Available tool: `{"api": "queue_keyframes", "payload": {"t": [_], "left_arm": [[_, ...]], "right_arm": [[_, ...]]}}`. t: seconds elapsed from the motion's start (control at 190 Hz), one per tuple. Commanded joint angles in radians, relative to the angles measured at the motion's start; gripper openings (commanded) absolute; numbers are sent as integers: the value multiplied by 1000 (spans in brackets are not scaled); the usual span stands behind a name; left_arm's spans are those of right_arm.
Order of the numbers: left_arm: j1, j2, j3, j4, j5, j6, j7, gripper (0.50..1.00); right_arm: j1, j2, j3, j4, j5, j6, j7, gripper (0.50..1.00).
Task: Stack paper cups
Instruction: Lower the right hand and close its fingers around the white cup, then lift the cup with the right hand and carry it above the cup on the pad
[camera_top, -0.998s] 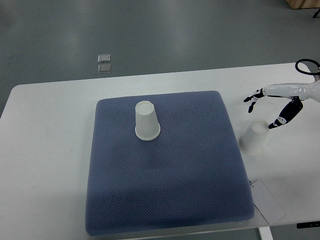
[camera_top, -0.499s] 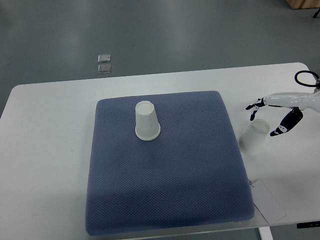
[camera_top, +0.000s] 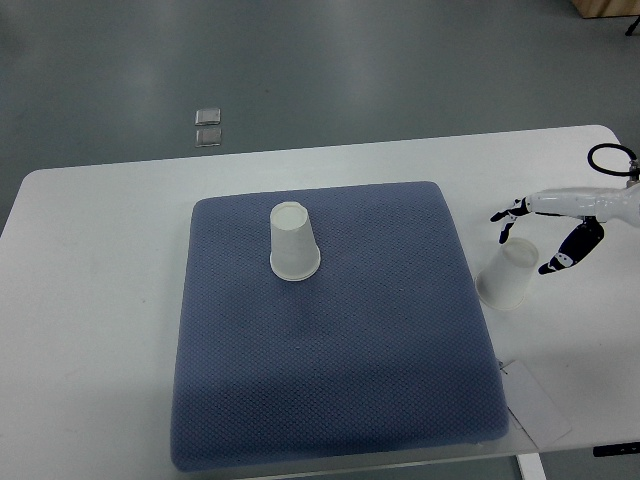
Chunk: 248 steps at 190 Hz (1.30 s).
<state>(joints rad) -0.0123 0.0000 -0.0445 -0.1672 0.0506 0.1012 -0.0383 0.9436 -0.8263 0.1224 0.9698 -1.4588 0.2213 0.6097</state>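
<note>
Two white paper cups, both upside down and well apart.

One paper cup (camera_top: 294, 243) stood base-up on the blue quilted mat (camera_top: 330, 400), toward its far middle, upright on its rim. The second cup (camera_top: 507, 274) sat inverted on the white table (camera_top: 100, 300) just beside the mat's right edge, leaning slightly, its base uppermost.

Blue textured mat (camera_top: 330, 370) on white table (camera_top: 90, 300), grey floor (camera_top: 300, 70)

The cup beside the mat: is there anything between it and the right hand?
Nothing visible. The right hand is open around the top of the cup on the table, fingers on either side of it.
</note>
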Motion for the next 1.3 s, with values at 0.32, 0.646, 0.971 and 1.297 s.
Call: {"api": "queue_keyframes", "payload": {"t": [0.32, 0.646, 0.971, 1.297], "left_arm": [[0, 0, 0, 0, 0, 0, 0, 1000], [0, 0, 0, 0, 0, 0, 0, 1000], [0, 0, 0, 0, 0, 0, 0, 1000], [0, 0, 0, 0, 0, 0, 0, 1000]], "right_arm": [[-2, 38, 8, -2, 0, -2, -16, 895], [-25, 65, 6, -32, -2, -2, -21, 895], [-37, 84, -6, -79, -3, -2, -19, 874], [-37, 92, -9, -102, -5, 0, -19, 682]]}}
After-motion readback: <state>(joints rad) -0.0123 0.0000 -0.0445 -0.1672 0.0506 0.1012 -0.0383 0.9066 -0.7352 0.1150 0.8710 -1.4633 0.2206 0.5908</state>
